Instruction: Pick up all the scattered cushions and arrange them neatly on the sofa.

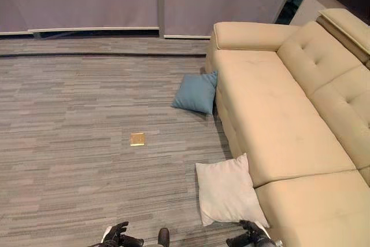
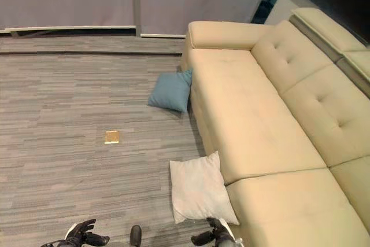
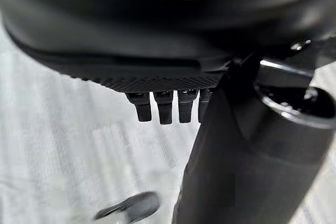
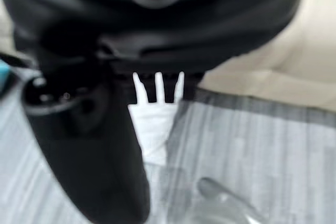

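Down at the bottom edge of the left eye view, the left hand [image 1: 118,236] hangs over the grey carpet [image 1: 69,120] with its fingers loose and apart, holding nothing. The right hand [image 1: 250,236] is at the same edge, just beside the near corner of the white cushion [image 1: 227,191], and it is empty too. This cushion lies on the carpet and leans against the front of the beige sofa [image 1: 277,125]. Farther ahead of the right hand, the blue cushion [image 1: 196,92] also leans on the sofa front. Ahead of the left hand, well apart from it, a small yellow square [image 1: 137,139] lies flat on the carpet.

From the left wrist view, the fingers [image 3: 165,110] point straight out over the carpet, not curled round anything.

From the right wrist view, the fingers [image 4: 151,88] are straight as well, and the white cushion [image 4: 152,124] shows just past them, with the sofa [image 4: 294,66] beyond.
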`<state>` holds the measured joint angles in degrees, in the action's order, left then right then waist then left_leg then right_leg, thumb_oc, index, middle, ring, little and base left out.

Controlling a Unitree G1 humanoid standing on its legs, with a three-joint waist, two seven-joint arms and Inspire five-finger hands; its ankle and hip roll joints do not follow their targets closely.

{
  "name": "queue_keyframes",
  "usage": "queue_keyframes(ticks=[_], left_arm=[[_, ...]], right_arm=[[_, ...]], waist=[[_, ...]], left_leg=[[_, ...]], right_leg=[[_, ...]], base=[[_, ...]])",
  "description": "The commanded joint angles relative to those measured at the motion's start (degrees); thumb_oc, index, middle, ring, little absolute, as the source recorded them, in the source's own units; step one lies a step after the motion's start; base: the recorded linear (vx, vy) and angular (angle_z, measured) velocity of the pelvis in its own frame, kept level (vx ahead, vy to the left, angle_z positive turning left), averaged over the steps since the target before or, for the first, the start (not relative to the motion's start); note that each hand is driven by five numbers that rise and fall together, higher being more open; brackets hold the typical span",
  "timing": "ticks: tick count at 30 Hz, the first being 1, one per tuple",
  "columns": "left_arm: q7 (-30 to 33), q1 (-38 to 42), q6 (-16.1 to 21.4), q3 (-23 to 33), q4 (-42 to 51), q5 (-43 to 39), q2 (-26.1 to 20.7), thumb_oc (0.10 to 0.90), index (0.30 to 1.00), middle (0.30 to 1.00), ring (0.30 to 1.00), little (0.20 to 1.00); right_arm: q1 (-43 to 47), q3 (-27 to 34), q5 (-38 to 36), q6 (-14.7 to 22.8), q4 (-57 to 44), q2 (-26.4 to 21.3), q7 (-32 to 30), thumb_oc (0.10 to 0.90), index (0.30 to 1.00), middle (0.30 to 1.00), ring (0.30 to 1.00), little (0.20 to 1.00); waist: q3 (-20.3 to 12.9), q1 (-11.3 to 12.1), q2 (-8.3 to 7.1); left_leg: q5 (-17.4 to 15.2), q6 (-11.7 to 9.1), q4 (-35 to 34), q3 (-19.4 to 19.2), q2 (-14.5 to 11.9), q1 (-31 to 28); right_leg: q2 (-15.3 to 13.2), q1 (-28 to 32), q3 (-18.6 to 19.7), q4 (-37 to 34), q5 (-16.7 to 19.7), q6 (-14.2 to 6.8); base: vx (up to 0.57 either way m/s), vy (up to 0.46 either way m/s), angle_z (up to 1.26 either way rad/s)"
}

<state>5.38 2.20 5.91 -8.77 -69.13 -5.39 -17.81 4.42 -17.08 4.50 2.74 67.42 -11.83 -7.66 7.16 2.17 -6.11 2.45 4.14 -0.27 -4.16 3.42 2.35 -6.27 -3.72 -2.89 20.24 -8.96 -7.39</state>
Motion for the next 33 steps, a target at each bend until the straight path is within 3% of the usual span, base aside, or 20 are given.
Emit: queue_keyframes(ticks=[1,5,9,11,13,15,16,19,22,24,30,33], left_arm=[[0.2,-1.6,1.2,0.8,0.2,0.7,-0.7,0.800,0.900,0.900,0.900,0.900],[0.3,-2.0,1.2,1.5,-0.7,0.6,-1.0,0.800,0.900,0.900,0.900,0.900],[0.0,-2.1,1.2,0.6,-0.9,2.4,-0.5,0.800,0.900,0.900,0.900,0.900],[-0.4,-1.8,1.0,-0.3,-0.4,2.8,0.1,0.800,0.900,0.900,0.900,0.900],[-0.5,-1.3,1.2,-1.3,0.0,2.9,0.7,0.800,0.900,0.900,0.900,0.900],[-0.6,-1.2,1.2,-1.6,0.2,2.6,1.0,0.800,0.900,0.900,0.900,0.900],[-0.7,-1.0,1.1,-1.9,0.5,1.9,1.4,0.800,0.900,0.900,0.900,0.900],[-0.6,-0.8,1.0,-2.5,0.3,2.1,1.7,0.800,0.900,0.900,0.900,0.900],[-0.3,-0.1,1.5,-3.3,0.8,0.7,2.0,0.800,0.900,0.900,0.900,0.900],[-0.1,0.0,1.6,-3.4,0.9,0.4,2.0,0.800,0.900,0.900,0.900,0.900],[-0.6,-0.6,1.3,-3.3,-0.1,1.7,2.4,0.800,0.900,0.900,0.900,0.900],[-0.6,-0.7,1.2,-3.2,-0.4,2.9,1.7,0.800,0.900,0.900,0.900,0.900]], right_arm=[[1.5,0.0,2.3,0.8,-3.2,-2.4,-1.2,0.800,0.900,0.900,0.900,0.900],[1.8,-0.5,3.3,0.6,-2.9,-3.6,-1.5,0.800,0.900,0.900,0.900,0.900],[0.9,0.0,2.3,0.7,-2.3,-3.8,-1.6,0.800,0.900,0.900,0.900,0.900],[0.6,0.7,1.2,0.9,-2.2,-4.3,-2.0,0.800,0.900,0.900,0.900,0.900],[0.8,0.6,0.5,1.1,-2.4,-4.6,-2.3,0.800,0.900,0.900,0.900,0.900],[0.9,0.6,0.4,1.0,-2.5,-4.8,-2.3,0.800,0.900,0.900,0.900,0.900],[0.9,0.6,0.4,1.1,-2.5,-5.2,-2.4,0.800,0.900,0.900,0.900,0.900],[0.8,0.9,0.1,1.1,-2.4,-5.3,-2.4,0.800,0.900,0.900,0.900,0.900],[0.7,1.5,-0.4,1.1,-2.3,-5.8,-2.9,0.800,0.900,0.900,0.900,0.900],[0.5,1.7,-0.3,1.1,-2.4,-6.0,-3.1,0.800,0.900,0.900,0.900,0.900],[-0.3,2.3,0.5,0.6,-1.6,-5.3,-2.6,0.800,0.900,0.900,0.900,0.900],[-0.2,2.5,0.1,0.3,-1.7,-3.9,-2.2,0.800,0.900,0.900,0.900,0.900]], waist=[[-0.1,0.8,0.32],[-0.5,1.1,0.13],[-1.6,0.3,-0.94],[-1.1,-0.4,-1.57],[-0.1,0.3,-1.29],[-0.1,0.3,-1.42],[-0.2,0.6,-1.50],[-0.4,0.6,-1.58],[0.0,1.5,-0.71],[0.2,1.6,-0.55],[-1.1,0.9,0.14],[-1.5,0.8,0.20]], left_leg=[[-7.5,-2.6,5.1,3.0,-2.2,1.6],[-9.6,-2.9,5.8,0.4,-1.8,-0.5],[-10.6,-4.2,7.3,-0.6,-1.8,-0.4],[-10.1,-6.0,14.0,-1.7,-3.5,1.9],[-8.9,-6.5,19.3,0.3,-4.0,3.8],[-8.7,-6.4,19.9,1.8,-3.6,4.7],[-9.5,-6.1,18.5,4.0,-3.3,6.0],[-9.4,-6.4,15.3,5.4,-3.7,6.2],[-4.4,-8.0,9.7,13.1,-3.5,9.0],[-3.5,-8.3,9.1,14.5,-3.2,9.7],[-3.9,-7.4,6.8,13.3,-3.5,7.3],[-5.3,-5.1,5.7,9.5,-2.5,4.8]], right_leg=[[-0.5,-3.0,-6.5,-1.4,9.1,0.0],[-0.2,-2.6,-13.7,-10.4,7.3,1.7],[1.9,-0.3,-11.3,-15.0,6.9,2.6],[2.6,1.6,-10.7,-17.0,6.8,3.9],[3.8,2.8,-8.9,-17.4,6.4,5.0],[3.8,2.9,-8.4,-17.5,6.3,5.1],[3.9,3.4,-7.1,-17.6,5.7,5.1],[3.7,4.0,-5.8,-17.8,5.3,4.8],[4.7,5.3,-2.6,-17.6,4.4,4.7],[4.7,5.5,-1.9,-17.3,4.1,4.5],[3.2,5.1,0.5,-15.4,4.2,2.8],[1.0,2.8,3.4,-13.5,6.0,0.6]], base=[[0.12,0.130,-0.63],[0.13,-0.004,-0.83],[0.12,-0.082,-0.26],[0.06,-0.096,0.07],[0.01,-0.029,-0.07],[0.03,0.020,-0.53],[0.09,0.054,-0.54],[0.10,0.066,-0.26],[0.11,0.135,-0.47],[0.06,0.112,-0.60],[0.08,0.200,-0.49],[0.06,0.415,-0.65]])
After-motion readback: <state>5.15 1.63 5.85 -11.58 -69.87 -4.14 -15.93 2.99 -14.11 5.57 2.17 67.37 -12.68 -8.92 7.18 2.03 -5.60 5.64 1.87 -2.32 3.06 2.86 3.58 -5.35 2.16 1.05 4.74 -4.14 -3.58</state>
